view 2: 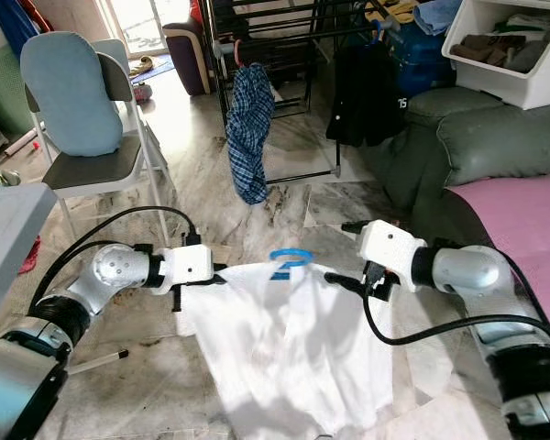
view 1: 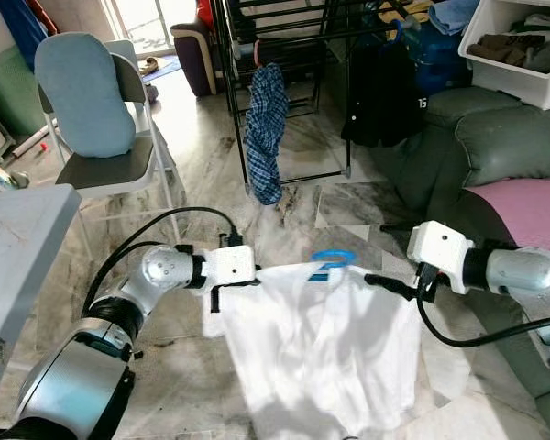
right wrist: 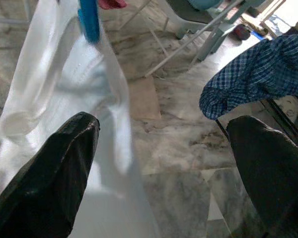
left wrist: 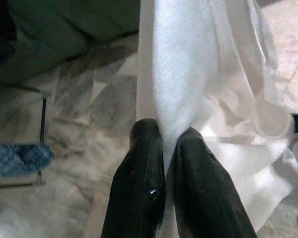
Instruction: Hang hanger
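Pinching one shoulder of the white shirt (view 1: 316, 353), the left tool (left wrist: 170, 136) is carrying it on the blue hanger (view 1: 334, 258). Just beside, the right tool (right wrist: 161, 144) is standing wide open, probably steadying before the drying rack (view 1: 284, 37) ahead.

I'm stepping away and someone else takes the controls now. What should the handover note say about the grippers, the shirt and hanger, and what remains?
Left gripper: shut on the white shirt at one shoulder.
Right gripper: open, at the other shoulder, not gripping.
The shirt is on the blue hanger, hook up, held above the floor.
The black drying rack stands ahead with a blue checked shirt on it.
Left: carry the hanger over and hook it on the rack.
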